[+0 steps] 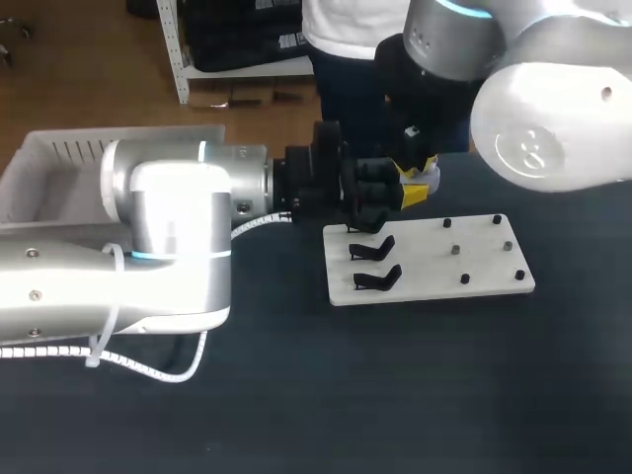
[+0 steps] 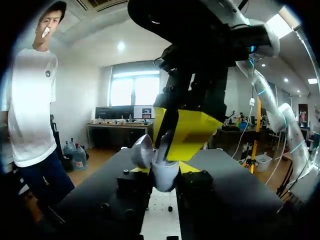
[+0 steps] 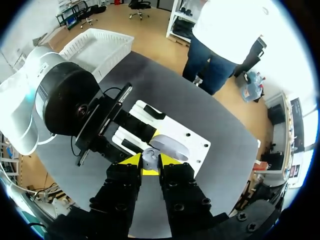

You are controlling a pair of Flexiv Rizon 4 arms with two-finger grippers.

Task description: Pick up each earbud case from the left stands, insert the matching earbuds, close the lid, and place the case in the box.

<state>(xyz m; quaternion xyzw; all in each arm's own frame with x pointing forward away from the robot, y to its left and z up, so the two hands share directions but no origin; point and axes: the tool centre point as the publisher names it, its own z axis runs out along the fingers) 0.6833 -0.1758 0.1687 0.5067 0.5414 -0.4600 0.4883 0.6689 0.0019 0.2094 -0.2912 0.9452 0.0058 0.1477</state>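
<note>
My left gripper (image 1: 370, 197) reaches over the back left corner of the white board (image 1: 434, 265), shut on a grey earbud case (image 2: 164, 176) whose round lid (image 2: 142, 150) stands open. My right gripper (image 1: 416, 163) comes down on the case from above. In the right wrist view its yellow tips (image 3: 150, 162) pinch a small grey piece (image 3: 149, 158), apparently an earbud, at the case's mouth, with the lid (image 3: 171, 148) just ahead. Two black stands (image 1: 375, 262) on the board's left side are bare; a third is hidden under the left gripper.
Several small dark pegs (image 1: 484, 249) dot the right half of the board. A white bin (image 1: 49, 168) stands at the table's back left, behind my left arm. Dark table surface (image 1: 415, 385) stretches in front of the board.
</note>
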